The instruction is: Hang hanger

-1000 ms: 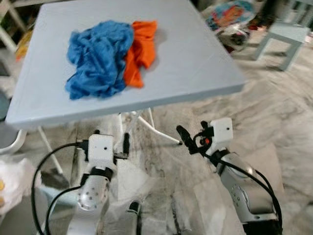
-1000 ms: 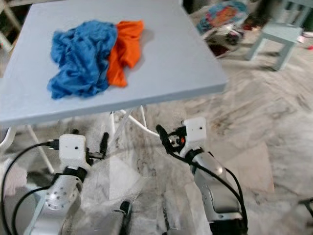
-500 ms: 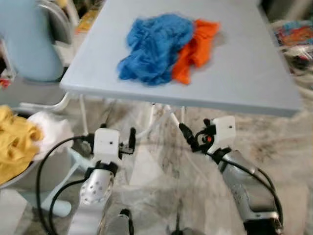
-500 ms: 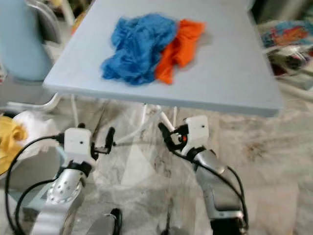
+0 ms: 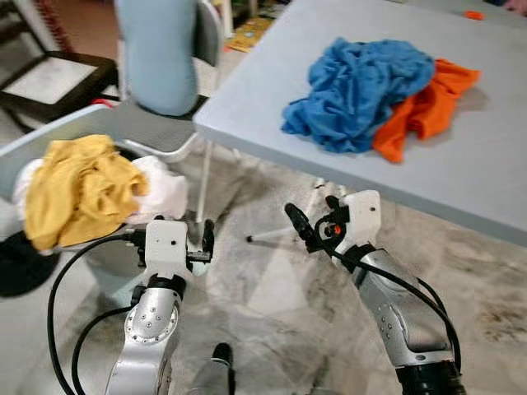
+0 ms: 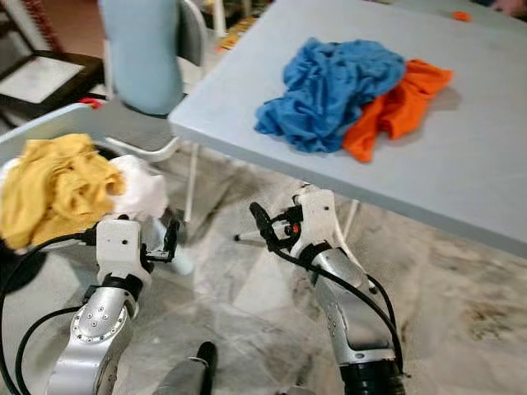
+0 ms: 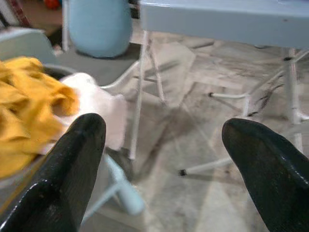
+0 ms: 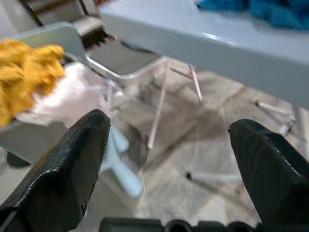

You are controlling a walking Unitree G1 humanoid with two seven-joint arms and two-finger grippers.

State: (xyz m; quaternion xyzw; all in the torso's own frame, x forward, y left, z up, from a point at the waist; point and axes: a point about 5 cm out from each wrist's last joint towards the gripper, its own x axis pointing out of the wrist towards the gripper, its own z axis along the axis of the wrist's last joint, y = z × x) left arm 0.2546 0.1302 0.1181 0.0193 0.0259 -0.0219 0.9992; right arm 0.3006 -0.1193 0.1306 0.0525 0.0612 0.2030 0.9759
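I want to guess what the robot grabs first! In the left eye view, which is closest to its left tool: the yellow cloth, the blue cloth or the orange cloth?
From the left tool, nearest first:
1. Yellow cloth, in the basket on the robot's left.
2. Blue cloth, on the table ahead to the right.
3. Orange cloth, beyond the blue one.

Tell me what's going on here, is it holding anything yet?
Nothing held. Both claws are open and empty, raised over the floor below the table edge: left claw, right claw. A blue cloth and an orange cloth lie bunched together on the table. Yellow clothes fill a basket at the robot's left.
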